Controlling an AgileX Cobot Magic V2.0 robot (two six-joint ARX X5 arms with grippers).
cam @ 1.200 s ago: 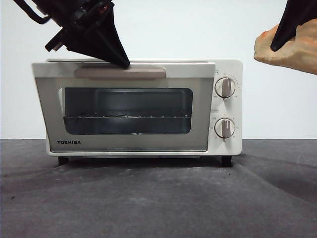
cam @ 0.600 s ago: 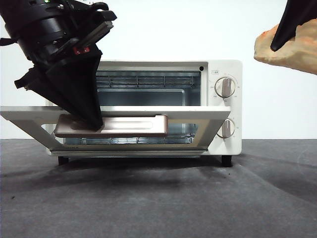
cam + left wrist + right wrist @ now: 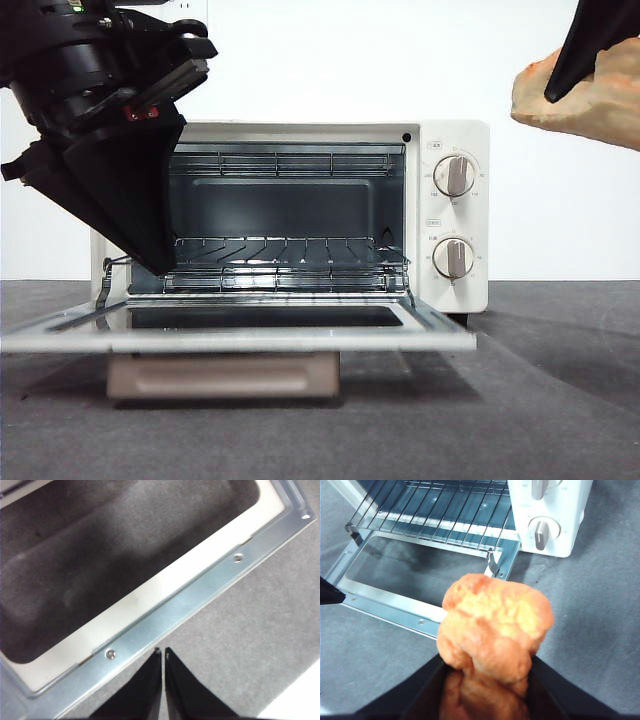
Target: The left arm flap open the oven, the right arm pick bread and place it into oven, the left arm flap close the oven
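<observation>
Right hand [image 3: 487, 680] around bread [image 3: 495, 625]

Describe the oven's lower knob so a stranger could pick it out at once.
Find the white oven with its door dropped open. To the side of the opening, a narrow panel carries two round knobs stacked one above the other. The lower knob sits level with the wire rack, beneath the upper knob.
</observation>
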